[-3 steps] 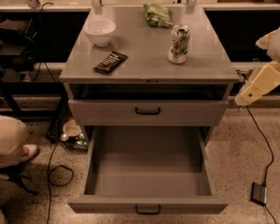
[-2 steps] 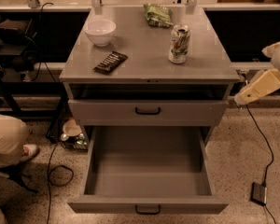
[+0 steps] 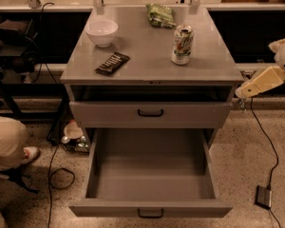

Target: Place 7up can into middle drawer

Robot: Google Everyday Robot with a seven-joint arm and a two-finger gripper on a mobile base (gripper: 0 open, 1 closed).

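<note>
Standing on the cabinet top point(image 3: 147, 56): I see the 7up can point(image 3: 182, 44), upright, at about 2 o'clock from the top's centre, with nothing touching it.
Gripper point(image 3: 241, 94): I find it at 3 o'clock in my view, off the cabinet's right front corner, at the level of the gap under the top. It is apart from the cabinet and well apart from the can.
Gripper state: I cannot tell whether it is released or clenched. It carries nothing that I can see.
Arm: a cream link point(image 3: 262, 81) slopes down from the right edge toward 8 o'clock and ends at the gripper.
Middle drawer point(image 3: 152, 172): pulled out toward 6 o'clock, its grey floor bare, its black handle at the bottom edge of my view.
Upper drawer front point(image 3: 190, 114): above the open tray, and standing a little forward of the cabinet face.
White bowl point(image 3: 102, 32): at 10 o'clock on the top.
Green snack bag point(image 3: 160, 14): at 12 o'clock, near the back edge, just behind the can.
Dark wrapped bar point(image 3: 112, 63): at 8 o'clock on the top, lying flat, near the bowl.
Floor: speckled, with cables point(image 3: 57, 175) at 8 o'clock of the cabinet and a small black box point(image 3: 263, 196) at 4 o'clock.
Person: a leg in light trousers point(image 3: 7, 144) at 9 o'clock, at the left edge.
</note>
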